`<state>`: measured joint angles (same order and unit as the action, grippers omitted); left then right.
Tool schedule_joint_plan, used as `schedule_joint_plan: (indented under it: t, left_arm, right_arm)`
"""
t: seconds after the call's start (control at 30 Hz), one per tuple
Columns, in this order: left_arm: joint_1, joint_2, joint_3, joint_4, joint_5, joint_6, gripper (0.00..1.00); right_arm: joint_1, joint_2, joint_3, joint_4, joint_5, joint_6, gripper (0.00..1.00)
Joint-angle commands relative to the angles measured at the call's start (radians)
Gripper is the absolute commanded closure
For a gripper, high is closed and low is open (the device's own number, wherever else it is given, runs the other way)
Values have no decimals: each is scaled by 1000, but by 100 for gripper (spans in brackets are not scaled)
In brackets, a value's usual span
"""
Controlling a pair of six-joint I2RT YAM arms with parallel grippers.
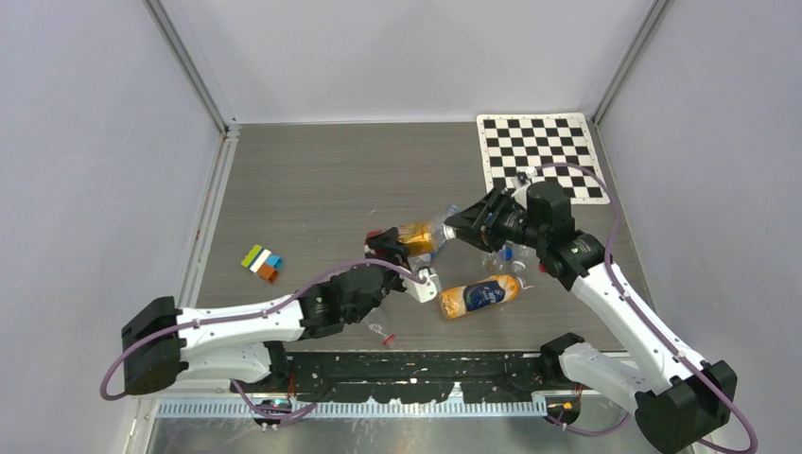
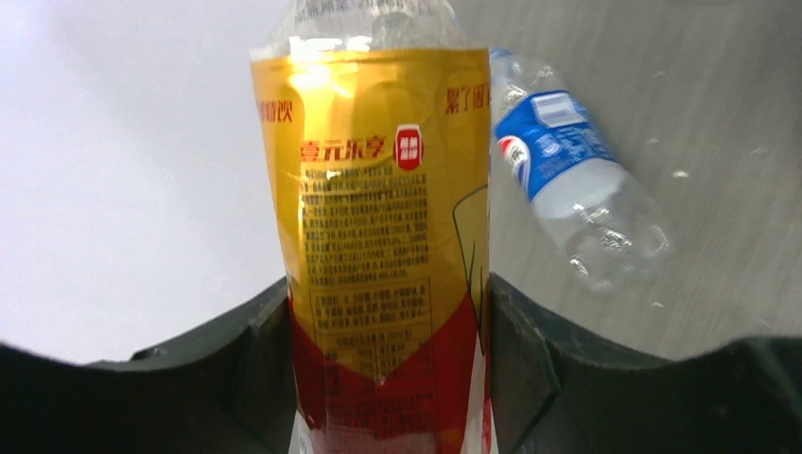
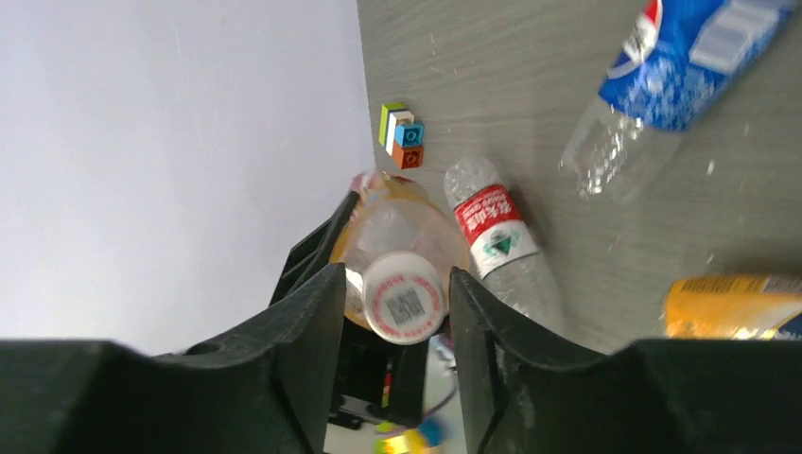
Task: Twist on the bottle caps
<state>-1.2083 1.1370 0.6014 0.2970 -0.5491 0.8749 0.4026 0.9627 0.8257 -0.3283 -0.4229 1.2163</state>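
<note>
Nearest the arm bases, a clear bottle with a red label [image 3: 492, 227] lies on the grey table [image 1: 312, 180], and to its right an orange-labelled bottle [image 1: 479, 296] lies on its side. Just beyond, the left gripper [image 2: 388, 288] is clamped on the lower body of a yellow-and-red labelled bottle [image 2: 378, 218], one finger pressed to each side of it. The bottle is held off the table, with its neck towards the right arm. There a white cap [image 3: 404, 298] sits on the mouth, between the fingers of the right gripper [image 1: 461, 225]; they flank it closely, but whether they pinch it cannot be told. A blue-labelled bottle [image 2: 558, 161] lies beside them. Left of centre sits a small stack of coloured blocks [image 1: 262, 262], and in the far right corner a checkerboard [image 1: 541, 156]
</note>
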Motion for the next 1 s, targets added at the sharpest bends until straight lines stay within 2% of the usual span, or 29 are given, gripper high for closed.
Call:
schedule_joint_plan:
  t: [0.0, 0.07, 0.13, 0.23, 0.33, 0.47, 0.6, 0.97]
  left_arm:
    - [82, -116, 64, -232, 242, -261, 100]
    - [154, -159, 80, -346, 373, -353, 100]
    - [236, -183, 98, -431, 570, -416, 100]
    - [335, -195, 124, -502, 782, -487, 100]
    - [412, -187, 141, -532, 979, -531, 100]
    - [468, -171, 150, -498, 1180, -595, 100]
    - [482, -148, 169, -480, 1246, -617, 100]
    - [486, -143, 189, -467, 1310, -642, 100]
  right_arm:
    - [4, -11, 117, 4, -7, -413, 46]
    - [4, -28, 132, -4, -39, -571, 38]
    - [4, -47, 132, 6, -90, -712, 35]
    - [4, -74, 136, 25, -248, -914, 34]
    - [4, -83, 156, 18, -351, -1032, 34]
    - [4, -47, 194, -9, -463, -1094, 36]
    - [3, -22, 215, -23, -492, -1126, 37]
    - [4, 28, 232, -101, -531, -1164, 42]
